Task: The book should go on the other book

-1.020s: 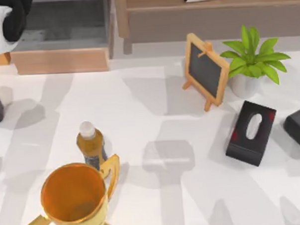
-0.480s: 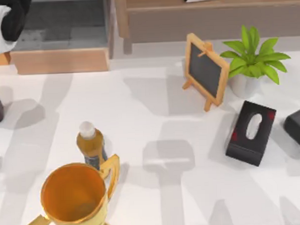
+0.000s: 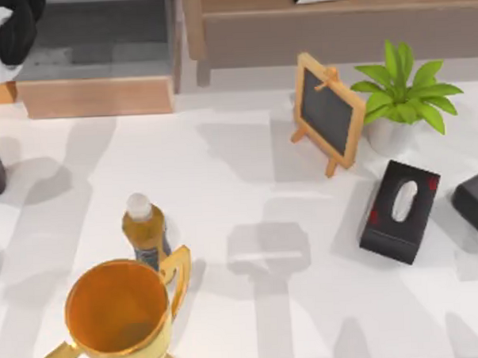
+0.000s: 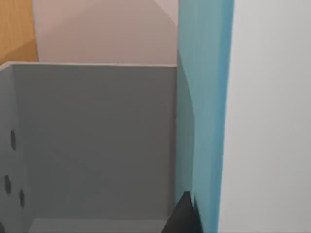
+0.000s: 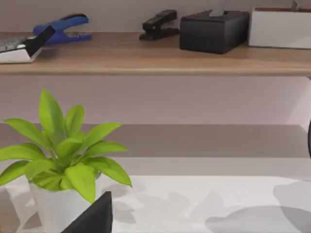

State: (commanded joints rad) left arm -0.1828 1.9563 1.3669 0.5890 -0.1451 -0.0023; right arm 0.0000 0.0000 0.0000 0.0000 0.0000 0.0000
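Two books are nowhere visible around the gold trophy [image 3: 118, 315], the left arm's black-and-white shape is retreating past the table's far-left corner, finger states unreadable.

Gold trophy [image 3: 118, 315], black tissue box [image 3: 400, 211], green plant [image 3: 402, 89].

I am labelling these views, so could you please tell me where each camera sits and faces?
Top view: above the table, looking down on trophy, bottle, chalkboard.
Left wrist view: on the left arm, close to a grey box and teal panel.
Right wrist view: on the right arm, level toward the shelf.
Shared by the top and right wrist views: potted plant.
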